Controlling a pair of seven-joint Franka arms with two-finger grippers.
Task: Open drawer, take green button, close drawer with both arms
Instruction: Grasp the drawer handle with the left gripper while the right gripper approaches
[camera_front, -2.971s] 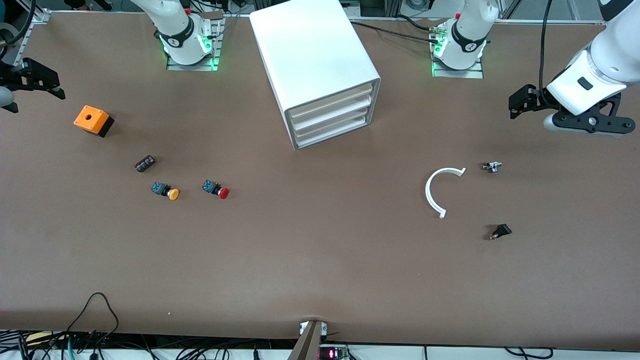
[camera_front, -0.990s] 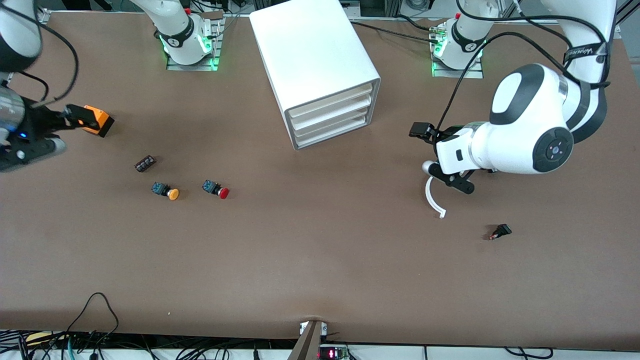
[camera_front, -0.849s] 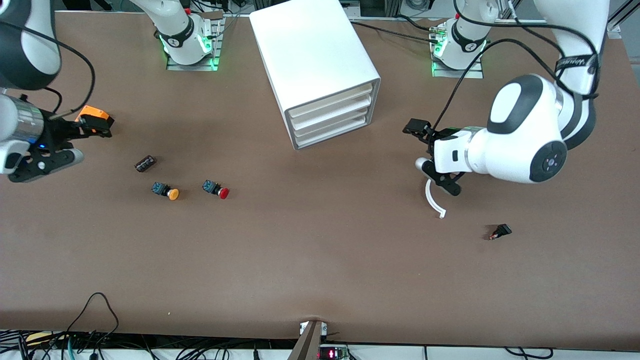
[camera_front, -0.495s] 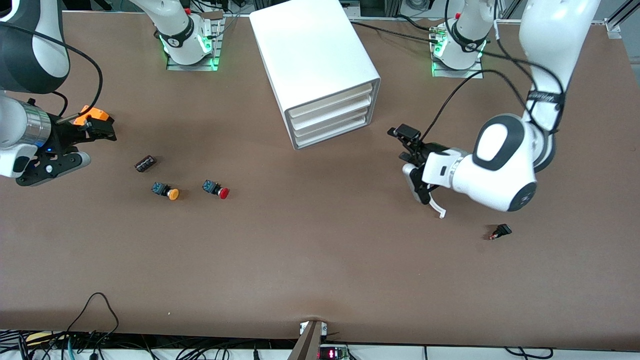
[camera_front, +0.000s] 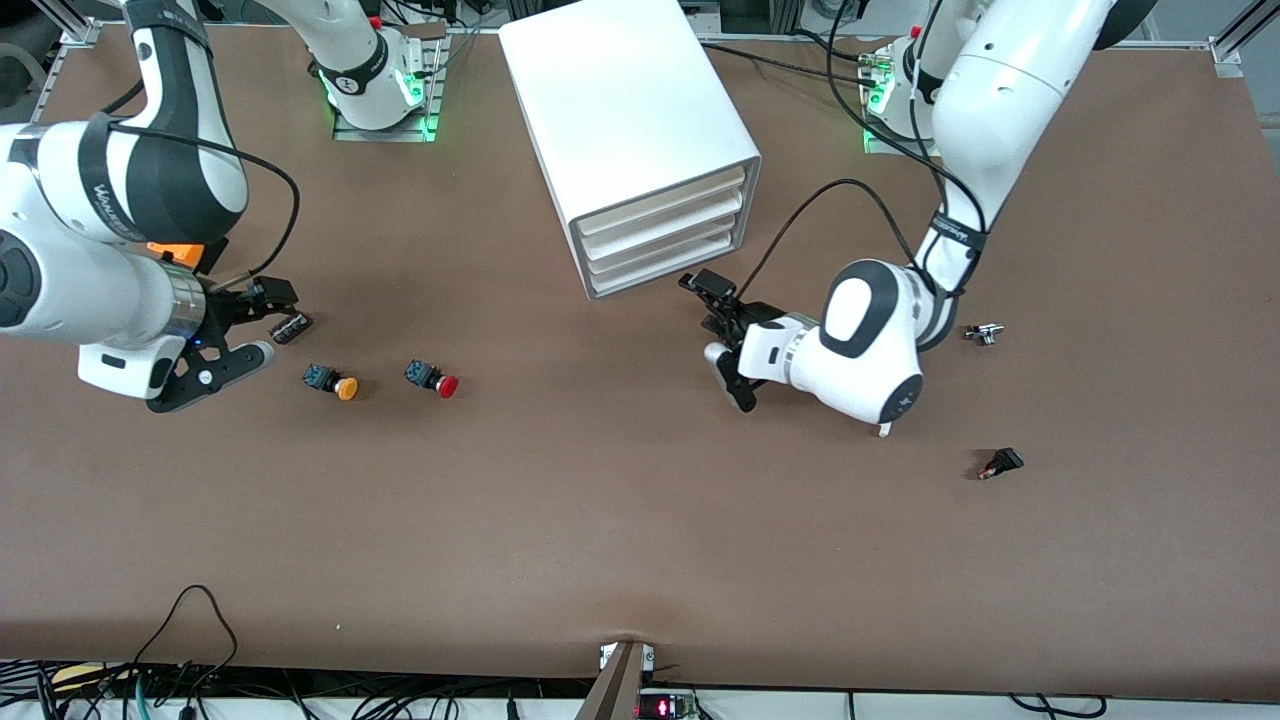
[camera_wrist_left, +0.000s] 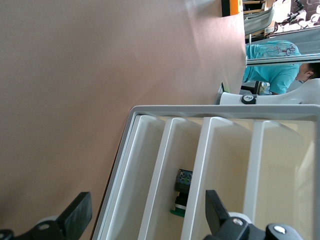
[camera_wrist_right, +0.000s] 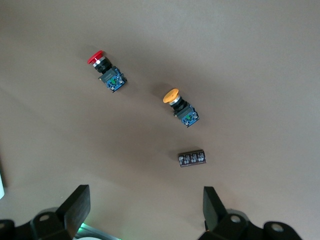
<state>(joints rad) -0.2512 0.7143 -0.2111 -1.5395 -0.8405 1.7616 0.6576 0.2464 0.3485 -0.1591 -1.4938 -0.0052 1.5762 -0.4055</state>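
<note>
Starting out: front view, all drawers shut in cabinet (camera_front: 640, 130), lowest drawer (camera_front: 668, 268) untouched; left pincer (camera_front: 722, 330) wide, empty, just in front of it; right pincer (camera_front: 250, 330) wide, empty, well off toward the right arm's end. Left wrist view: green button (camera_wrist_left: 181, 192) inside cabinet. Right wrist view: red button (camera_wrist_right: 106, 70), orange button (camera_wrist_right: 181, 106), dark component. Everything left to do.

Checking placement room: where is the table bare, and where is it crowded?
Bare: the wide table strip nearest the front camera, and between the red-capped button and the left pincer. Crowded: around the orange-capped button, dark component and right pincer.
</note>
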